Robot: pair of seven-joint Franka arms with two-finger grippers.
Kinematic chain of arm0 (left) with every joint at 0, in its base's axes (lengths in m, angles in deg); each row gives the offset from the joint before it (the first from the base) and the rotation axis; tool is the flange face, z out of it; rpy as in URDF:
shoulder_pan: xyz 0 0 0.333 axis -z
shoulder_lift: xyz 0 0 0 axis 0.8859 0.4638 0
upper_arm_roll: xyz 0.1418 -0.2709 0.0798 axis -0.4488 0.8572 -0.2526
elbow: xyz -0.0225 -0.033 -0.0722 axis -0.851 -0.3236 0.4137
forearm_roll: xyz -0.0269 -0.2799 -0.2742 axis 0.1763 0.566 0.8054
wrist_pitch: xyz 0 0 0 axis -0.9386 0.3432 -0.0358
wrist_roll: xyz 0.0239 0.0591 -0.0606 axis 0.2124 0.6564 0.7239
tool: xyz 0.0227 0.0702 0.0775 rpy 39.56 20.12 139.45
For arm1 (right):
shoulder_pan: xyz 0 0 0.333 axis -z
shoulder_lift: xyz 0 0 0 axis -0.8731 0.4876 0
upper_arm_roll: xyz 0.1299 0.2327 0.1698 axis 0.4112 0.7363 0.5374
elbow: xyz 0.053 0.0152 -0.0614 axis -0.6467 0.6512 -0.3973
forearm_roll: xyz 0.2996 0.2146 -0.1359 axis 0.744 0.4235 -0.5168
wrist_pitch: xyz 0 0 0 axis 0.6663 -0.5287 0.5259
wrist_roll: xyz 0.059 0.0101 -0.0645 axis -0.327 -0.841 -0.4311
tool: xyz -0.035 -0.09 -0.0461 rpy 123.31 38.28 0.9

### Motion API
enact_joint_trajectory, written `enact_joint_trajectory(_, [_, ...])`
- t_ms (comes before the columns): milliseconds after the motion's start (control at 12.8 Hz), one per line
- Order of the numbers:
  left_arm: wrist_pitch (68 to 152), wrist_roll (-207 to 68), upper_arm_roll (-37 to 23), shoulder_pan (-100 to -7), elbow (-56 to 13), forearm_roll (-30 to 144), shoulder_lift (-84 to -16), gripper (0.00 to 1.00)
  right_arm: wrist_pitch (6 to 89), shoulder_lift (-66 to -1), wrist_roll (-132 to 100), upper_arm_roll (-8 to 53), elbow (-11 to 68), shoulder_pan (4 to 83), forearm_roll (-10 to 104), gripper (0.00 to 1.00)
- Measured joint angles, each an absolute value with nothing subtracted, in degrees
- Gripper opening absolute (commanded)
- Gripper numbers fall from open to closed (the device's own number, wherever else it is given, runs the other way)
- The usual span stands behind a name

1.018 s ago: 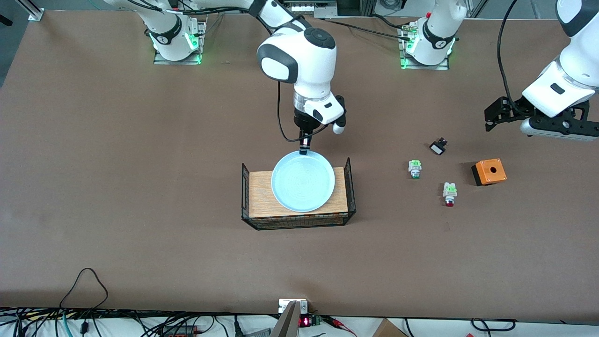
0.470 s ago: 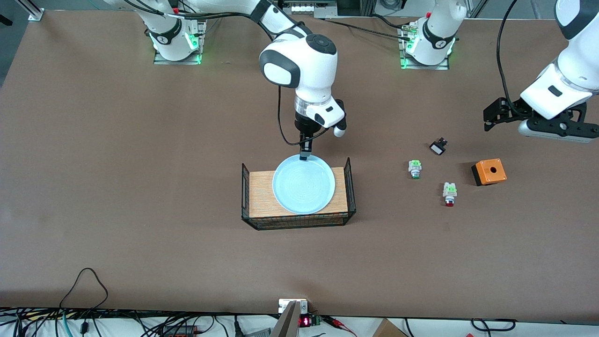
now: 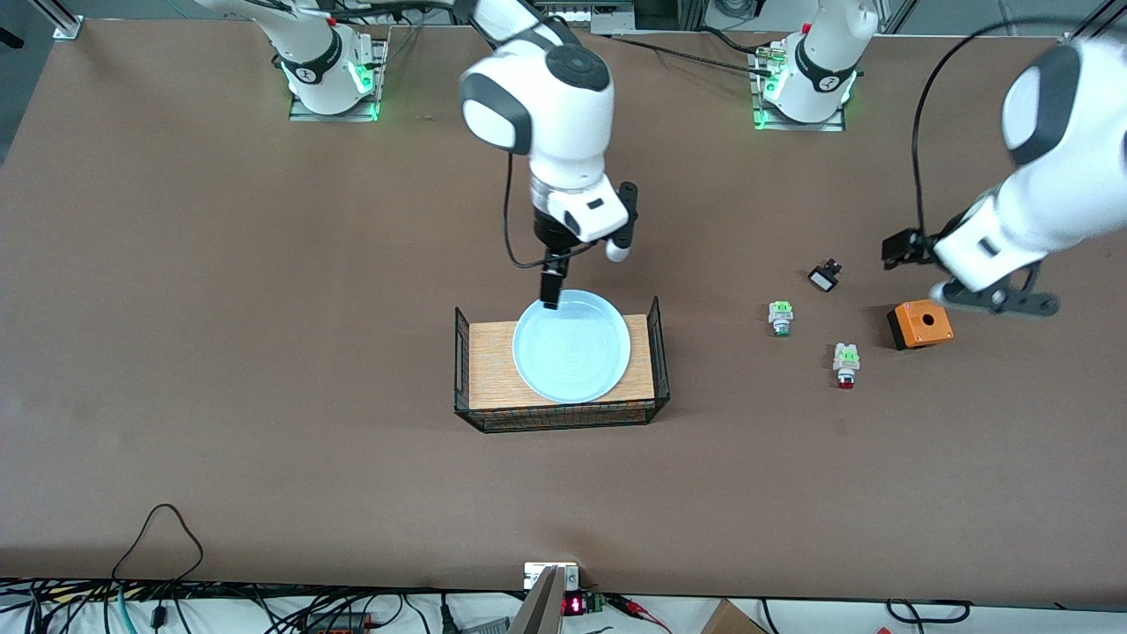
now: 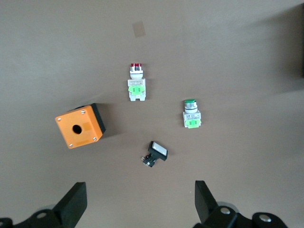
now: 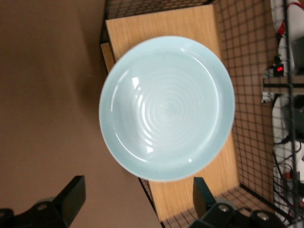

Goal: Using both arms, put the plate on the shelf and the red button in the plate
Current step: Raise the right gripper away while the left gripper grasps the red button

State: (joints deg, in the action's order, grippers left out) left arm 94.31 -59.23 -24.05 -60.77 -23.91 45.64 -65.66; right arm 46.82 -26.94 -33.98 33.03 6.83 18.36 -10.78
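Note:
The pale blue plate (image 3: 571, 347) lies on a wooden board (image 3: 489, 365) inside a low wire basket; it fills the right wrist view (image 5: 166, 108). My right gripper (image 3: 551, 293) hangs open and empty over the plate's rim on the robots' side (image 5: 137, 197). The red button (image 3: 846, 364) lies on the table toward the left arm's end, red cap toward the front camera; it also shows in the left wrist view (image 4: 136, 83). My left gripper (image 3: 900, 249) is open and empty in the air above the small parts (image 4: 138, 202).
A green-tipped switch (image 3: 780, 318) (image 4: 190, 114), a small black switch (image 3: 824, 278) (image 4: 156, 153) and an orange box with a hole (image 3: 919, 323) (image 4: 80, 126) lie round the red button. The basket's wire walls (image 3: 461, 352) stand at both ends of the board.
My right gripper has shifted a little toward the right arm's end over the plate's rim. My left arm has come down lower above the small parts.

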Motion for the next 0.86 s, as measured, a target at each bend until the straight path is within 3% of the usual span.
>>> enact_joint_trajectory(470, [116.59, -58.86, -24.45, -64.11, -24.48, 45.45, -47.63, 1.00, 36.29, -37.43, -34.06, 32.47, 6.74, 30.65, -3.92, 1.00])
enact_joint_trajectory(861, [127.74, -58.81, -24.21, -63.52, -28.59, 45.45, -43.15, 1.00, 31.97, -41.04, -31.20, 32.29, 6.86, 45.05, 2.90, 1.00])
